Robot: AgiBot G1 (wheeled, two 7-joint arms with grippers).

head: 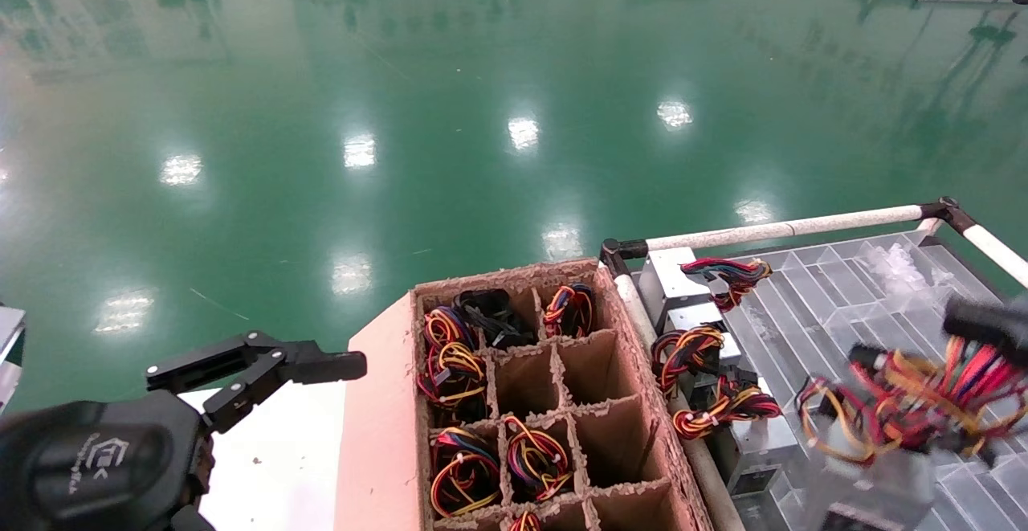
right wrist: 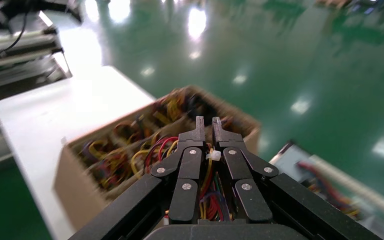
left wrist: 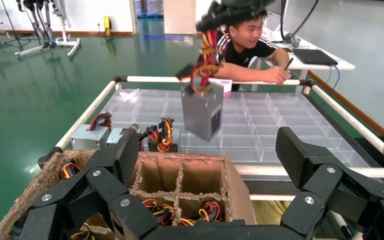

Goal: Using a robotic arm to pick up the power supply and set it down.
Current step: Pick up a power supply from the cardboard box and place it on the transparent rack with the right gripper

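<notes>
The right gripper (right wrist: 206,125) is seen at about 4 o'clock in the head view, above the clear plastic tray (head: 835,290). Its jaws are closed narrow on the wire bundle (head: 915,402) of the power supply (left wrist: 202,111), and the silver-grey box is hung below this bundle, tilted and clear of the tray. In the left wrist view the same box is seen in the air in front of the tray, with the red, yellow and orange wires rising from its top into the black fingers (left wrist: 230,10).

The left gripper (head: 265,370) is held at about 8 o'clock in the head view, over the white table (head: 273,451), just beside the cardboard divider box (head: 546,402). Its jaws are spread wide and nothing is held between them.

Several compartments of the divider box are filled with coloured wire bundles, and others are seen bare. Other power supplies (head: 691,306) are laid in a row along the near edge of the tray, next to the white rail (head: 787,230). A person in a black shirt (left wrist: 247,45) is seen leaning on the far rail in the left wrist view.
</notes>
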